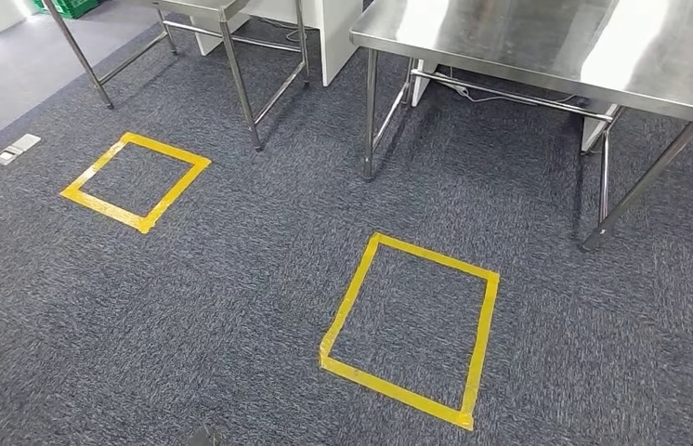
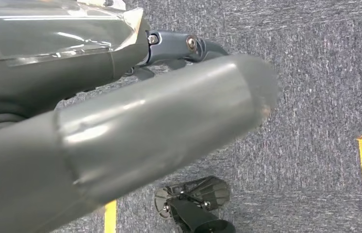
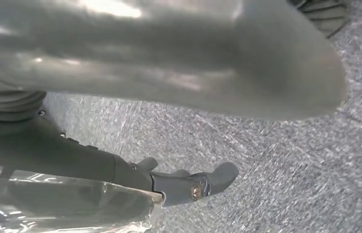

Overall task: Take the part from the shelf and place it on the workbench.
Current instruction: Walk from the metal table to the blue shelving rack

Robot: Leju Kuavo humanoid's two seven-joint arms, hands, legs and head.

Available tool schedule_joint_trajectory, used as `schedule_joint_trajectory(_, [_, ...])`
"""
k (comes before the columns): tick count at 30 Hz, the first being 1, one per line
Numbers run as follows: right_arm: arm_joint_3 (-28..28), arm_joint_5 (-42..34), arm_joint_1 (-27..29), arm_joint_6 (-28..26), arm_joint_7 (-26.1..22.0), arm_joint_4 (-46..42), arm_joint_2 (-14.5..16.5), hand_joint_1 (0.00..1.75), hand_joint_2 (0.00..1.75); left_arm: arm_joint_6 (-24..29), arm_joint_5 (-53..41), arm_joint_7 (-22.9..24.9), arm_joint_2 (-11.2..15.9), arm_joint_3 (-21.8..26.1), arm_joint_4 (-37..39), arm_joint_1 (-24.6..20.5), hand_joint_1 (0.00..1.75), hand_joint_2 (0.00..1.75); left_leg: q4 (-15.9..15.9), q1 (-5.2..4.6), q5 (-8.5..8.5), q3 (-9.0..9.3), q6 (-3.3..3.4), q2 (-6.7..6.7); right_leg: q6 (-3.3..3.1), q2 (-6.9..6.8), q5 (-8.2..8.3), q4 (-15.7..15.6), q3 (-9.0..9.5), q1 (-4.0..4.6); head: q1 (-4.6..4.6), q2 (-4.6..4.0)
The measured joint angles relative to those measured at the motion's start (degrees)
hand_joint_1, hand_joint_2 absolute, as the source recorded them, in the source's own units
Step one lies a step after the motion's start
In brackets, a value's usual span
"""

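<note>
Head view: open carpet (image 1: pixel 231 307) before steel workbench (image 1: pixel 547 56) edge.

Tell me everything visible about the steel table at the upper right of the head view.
The steel table has a flat, shiny top of bare brushed-looking metal that throws bright reflections; what shows of it carries nothing. Thin round metal legs hold it up, with a horizontal bar and a slanted brace between them. It stands upright on the grey carpet, beyond the nearer yellow tape square and apart from it. A white cable runs beneath it. Its far side is cut off.
</note>
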Motion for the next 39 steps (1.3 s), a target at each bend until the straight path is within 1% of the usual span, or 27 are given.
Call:
schedule_joint_trajectory(2, [0.59,0.76,-0.12,0.21,-0.33,-0.01,-0.08,0.0,0.0,0.41,0.57,-0.29,-0.01,0.09,0.01,0.36,0.0,0.0,1.75,0.15,-1.28,-0.91,-0.44,1.51,-0.83,-0.8,0.39,-0.11,0.04,-0.22,-0.1,0.0])
schedule_joint_trajectory(4, [1.26,1.37,-0.11,0.51,-0.56,-0.01,-0.22,0.0,0.0,0.7,1.02,-0.58,-0.13,0.26,0.01,0.55,0.0,0.0,7.46,0.14,-4.83,-3.49,-0.67,3.66,-1.53,-1.85,0.57,-0.17,-0.1,-0.04,-0.29,0.0])
schedule_joint_trajectory(5, [1.57,1.62,-0.04,0.64,-0.62,-0.01,-0.28,0.0,0.0,0.78,1.19,-0.66,-0.24,0.36,0.02,0.67,0.0,0.0,11.18,0.16,-6.68,-5.18,-0.76,4.16,-1.76,-2.5,0.55,-0.16,-0.2,0.18,-0.37,0.0])
schedule_joint_trajectory(6, [1.86,1.79,0.02,0.74,-0.64,-0.01,-0.33,0.0,0.0,0.84,1.32,-0.7,-0.35,0.45,0.02,0.88,0.0,0.0,14.2,0.18,-7.84,-6.53,-0.79,4.38,-1.88,-3.14,0.53,-0.15,-0.3,0.39,-0.36,0.0])
schedule_joint_trajectory(7, [2.11,1.95,0.04,0.79,-0.66,-0.01,-0.37,0.0,0.0,0.88,1.39,-0.71,-0.44,0.52,0.03,1.16,0.0,0.0,15.59,0.19,-7.98,-7.08,-0.78,4.52,-1.9,-3.79,0.51,-0.14,-0.37,0.53,-0.36,0.0])
schedule_joint_trajectory(8, [2.36,2.04,0.03,0.81,-0.67,-0.01,-0.38,0.0,0.0,0.91,1.44,-0.72,-0.51,0.55,0.03,1.48,0.0,0.0,14.87,0.2,-7.12,-6.55,-0.7,4.73,-1.92,-4.35,0.49,-0.13,-0.37,0.62,-0.37,0.0])
schedule_joint_trajectory(9, [2.58,2.1,0.0,0.82,-0.67,-0.01,-0.39,0.0,0.0,0.92,1.48,-0.73,-0.55,0.57,0.03,1.73,0.0,0.0,12.17,0.2,-5.53,-4.97,-0.55,5.16,-1.92,-4.88,0.47,-0.13,-0.32,0.68,-0.38,0.0])
schedule_joint_trajectory(11, [2.93,2.2,-0.11,0.82,-0.73,-0.01,-0.39,0.0,0.0,0.93,1.52,-0.69,-0.63,0.6,0.03,1.86,0.0,0.0,4.83,-0.04,-2.69,-0.84,-0.08,7.39,-1.81,-5.88,0.36,-0.06,-0.21,1.03,-0.38,0.0])
schedule_joint_trajectory(13, [3.22,2.33,-0.22,0.77,-0.82,-0.01,-0.4,0.0,0.0,0.91,1.52,-0.2,-0.76,0.63,0.04,1.8,0.0,0.0,1.01,-0.47,-1.84,0.96,0.42,8.76,-1.54,-6.86,0.23,-0.03,-0.23,1.47,-0.28,0.0])
schedule_joint_trajectory(15, [3.73,2.42,-0.46,0.72,-0.87,-0.01,-0.42,0.0,0.0,0.78,1.44,1.09,-0.91,0.75,0.05,2.14,0.0,0.0,0.53,-0.7,-1.65,0.83,0.96,7.8,-1.13,-7.73,0.12,-0.05,-0.22,1.69,-0.19,0.0])
schedule_joint_trajectory(17, [4.4,2.43,-0.85,0.72,-0.87,-0.01,-0.44,0.0,0.0,0.59,1.27,2.55,-1.15,0.93,0.07,2.77,0.0,0.0,-0.01,-0.56,-1.16,0.93,1.7,6.8,-0.76,-6.2,-0.84,1.34,-0.78,1.47,-0.17,0.0])
schedule_joint_trajectory(19, [4.94,2.43,-1.08,0.72,-0.87,-0.01,-0.42,0.0,0.0,0.43,1.11,3.46,-1.47,1.02,0.09,3.05,0.0,0.0,-0.34,-0.35,-0.67,0.79,2.37,5.78,-0.93,-3.23,-3.74,6.68,-3.23,1.04,-0.12,0.0])
schedule_joint_trajectory(20, [5.2,2.43,-1.11,0.72,-0.87,0.0,-0.39,0.0,0.0,0.37,1.06,3.82,-1.6,1.03,0.09,3.08,0.0,0.0,-0.33,-0.32,-0.52,0.59,2.58,5.13,-1.1,-2.36,-5.5,10.49,-5.0,0.96,-0.11,0.0])
schedule_joint_trajectory(21, [5.5,2.43,-1.1,0.73,-0.84,0.0,-0.38,0.0,0.0,0.3,1.08,4.32,-1.7,1.06,0.1,3.18,0.0,0.0,-0.32,-0.32,-0.4,0.41,2.66,4.41,-1.05,-2.01,-6.75,13.87,-6.58,0.85,-0.1,0.0])
schedule_joint_trajectory(22, [5.82,2.43,-1.11,0.74,-0.78,0.0,-0.39,0.0,0.0,0.26,1.18,5.09,-1.77,1.14,0.1,3.35,0.0,0.0,-0.3,-0.32,-0.3,0.28,2.63,3.7,-0.75,-1.87,-7.19,15.73,-7.43,0.73,-0.11,0.0])
schedule_joint_trajectory(23, [6.17,2.43,-1.13,0.76,-0.72,0.0,-0.4,0.0,0.0,0.25,1.33,6.12,-1.79,1.28,0.1,3.55,0.0,0.0,-0.27,-0.3,-0.2,0.21,2.55,3.01,-0.24,-1.79,-6.73,15.55,-7.3,0.59,-0.1,0.0])
schedule_joint_trajectory(24, [6.51,2.43,-1.17,0.78,-0.63,-0.01,-0.44,0.0,0.0,0.27,1.5,7.43,-1.79,1.46,0.11,3.73,0.0,0.0,-0.22,-0.26,-0.13,0.18,2.41,2.35,0.42,-1.63,-5.41,13.05,-6.03,0.35,-0.11,0.0])
schedule_joint_trajectory(26, [7.12,2.43,-1.3,0.91,-0.46,0.0,-0.48,0.0,0.0,0.38,1.73,10.04,-1.67,1.86,0.11,3.9,0.0,0.0,0.06,-0.32,-0.06,0.08,1.94,1.16,1.46,-0.31,-2.34,5.49,-2.41,-0.17,-0.1,0.0])
schedule_joint_trajectory(27, [7.41,2.43,-1.36,1.02,-0.37,0.01,-0.48,0.0,0.0,0.5,1.88,10.97,-1.55,2.07,0.1,3.91,0.0,0.0,0.24,-0.42,-0.08,-0.03,1.61,0.67,1.48,0.34,-1.28,2.6,-1.16,-0.32,-0.12,0.0])
schedule_joint_trajectory(29, [8.12,2.43,-1.52,1.35,-0.15,0.02,-0.43,0.0,0.0,0.78,2.3,11.7,-1.23,2.6,0.1,3.94,0.0,0.0,0.33,-0.58,-0.03,-0.27,0.86,-0.07,0.71,0.93,-0.61,0.51,-0.39,-0.13,-0.16,0.0])
schedule_joint_trajectory(31, [8.91,2.43,-1.77,1.67,0.1,0.02,-0.42,0.0,0.0,0.98,2.65,11.73,-0.92,3.09,0.1,4.04,0.0,0.0,0.37,-0.27,0.09,-0.58,0.27,-0.28,-0.35,0.03,-0.23,0.37,-0.19,-0.17,-0.19,0.0])
schedule_joint_trajectory(33, [9.51,2.44,-2.05,1.85,0.31,0.01,-0.44,0.0,0.0,1.05,2.79,11.73,-0.68,3.41,0.1,4.09,0.0,0.0,2.9,-0.08,-1.63,-1.89,-0.18,1.46,-1.33,-0.91,0.17,0.22,-0.11,-0.32,-0.35,0.0])
schedule_joint_trajectory(35, [9.88,2.45,-2.1,1.9,0.41,-0.01,-0.48,0.0,0.0,1.11,2.88,11.69,-0.56,3.68,0.1,4.04,0.0,0.0,9.6,-0.09,-5.52,-4.99,-0.46,3.75,-1.98,-2.03,0.24,0.18,-0.19,0.0,-0.55,0.0])
schedule_joint_trajectory(36, [10.03,2.45,-2.07,1.91,0.48,-0.01,-0.49,0.0,0.0,1.2,3.02,11.58,-0.54,3.8,0.1,4.04,0.0,0.0,13.28,-0.05,-7.15,-6.7,-0.58,4.22,-2.17,-2.69,0.21,0.19,-0.23,0.19,-0.59,0.0])
schedule_joint_trajectory(37, [10.26,2.45,-2.08,1.93,0.6,-0.01,-0.49,0.0,0.0,1.4,3.26,11.44,-0.52,3.96,0.11,4.06,0.0,0.0,15.75,-0.01,-7.88,-7.86,-0.65,4.47,-2.28,-3.35,0.17,0.2,-0.27,0.34,-0.55,0.0])
schedule_joint_trajectory(38, [10.63,2.45,-2.15,1.98,0.75,-0.01,-0.48,0.0,0.0,1.65,3.57,11.29,-0.52,4.15,0.11,4.09,0.0,0.0,16.24,0.01,-7.54,-8.06,-0.66,4.66,-2.35,-3.95,0.14,0.2,-0.29,0.45,-0.57,0.0])
schedule_joint_trajectory(39, [11.13,2.45,-2.31,2.03,0.9,-0.01,-0.45,0.0,0.0,1.87,3.89,11.17,-0.51,4.38,0.11,4.12,0.0,0.0,14.59,0.02,-6.27,-7.13,-0.59,4.94,-2.38,-4.49,0.1,0.21,-0.27,0.51,-0.57,0.0])
